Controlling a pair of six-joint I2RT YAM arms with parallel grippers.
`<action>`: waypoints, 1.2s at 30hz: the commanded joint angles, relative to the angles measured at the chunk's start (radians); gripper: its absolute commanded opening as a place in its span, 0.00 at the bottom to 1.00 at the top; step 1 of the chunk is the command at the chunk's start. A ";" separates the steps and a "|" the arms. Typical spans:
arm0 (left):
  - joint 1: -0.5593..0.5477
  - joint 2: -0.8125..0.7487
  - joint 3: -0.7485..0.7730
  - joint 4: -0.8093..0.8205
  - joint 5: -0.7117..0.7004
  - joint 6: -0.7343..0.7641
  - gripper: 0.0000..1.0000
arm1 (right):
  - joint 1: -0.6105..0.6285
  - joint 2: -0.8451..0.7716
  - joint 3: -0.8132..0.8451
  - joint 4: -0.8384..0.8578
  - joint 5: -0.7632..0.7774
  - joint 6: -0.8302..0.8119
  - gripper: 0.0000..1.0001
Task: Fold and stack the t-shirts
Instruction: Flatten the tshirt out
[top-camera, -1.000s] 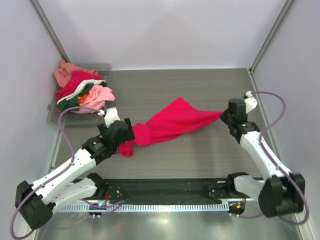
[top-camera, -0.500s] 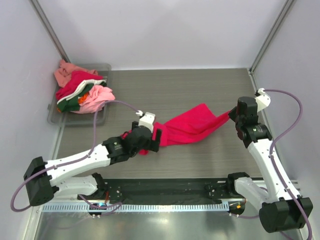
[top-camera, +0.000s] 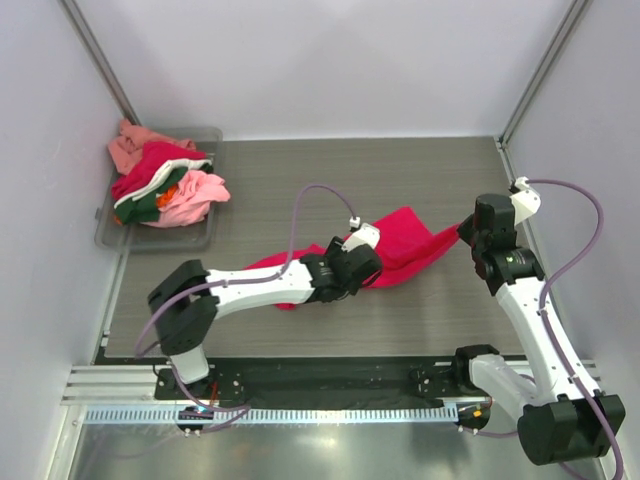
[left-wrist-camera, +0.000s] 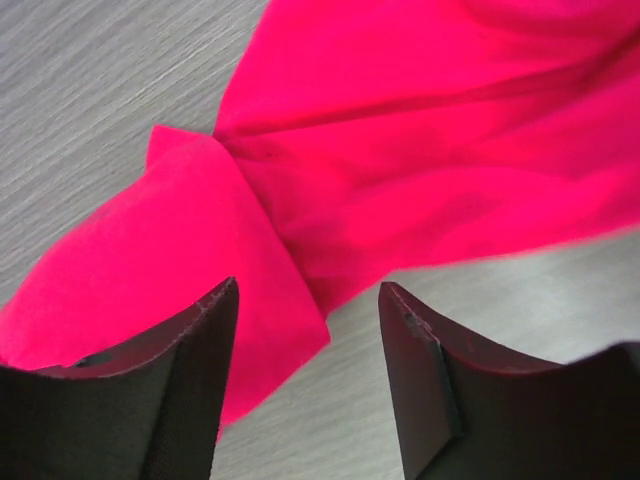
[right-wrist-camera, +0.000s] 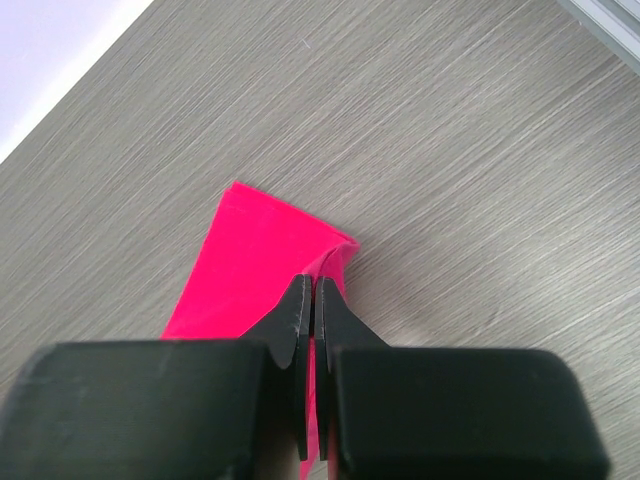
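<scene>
While the right pincer (right-wrist-camera: 314, 287) pinches the red tee (top-camera: 405, 236), the left pincer (left-wrist-camera: 308, 292) gapes.
Its jaws hang above a fold.

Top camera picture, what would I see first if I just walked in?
The crimson-red cloth t-shirt, stretched in a band across the middle of the grey table. The right gripper pinches its right corner shut, while the left gripper hovers open over its middle. Next, the colourful heap of t-shirts in the clear plastic bin at the far left.

Crimson t-shirt (top-camera: 415, 235), grey wood-grain table (top-camera: 400, 170)
</scene>
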 joint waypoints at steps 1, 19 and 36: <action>0.022 0.086 0.098 -0.123 -0.093 -0.049 0.58 | -0.007 -0.024 0.001 0.018 -0.004 -0.014 0.01; 0.068 0.131 0.112 -0.244 -0.198 -0.175 0.11 | -0.013 -0.021 -0.022 0.024 0.001 -0.020 0.01; 0.497 -0.396 0.033 -0.230 0.069 -0.082 0.00 | -0.028 0.181 0.060 0.077 -0.082 0.041 0.01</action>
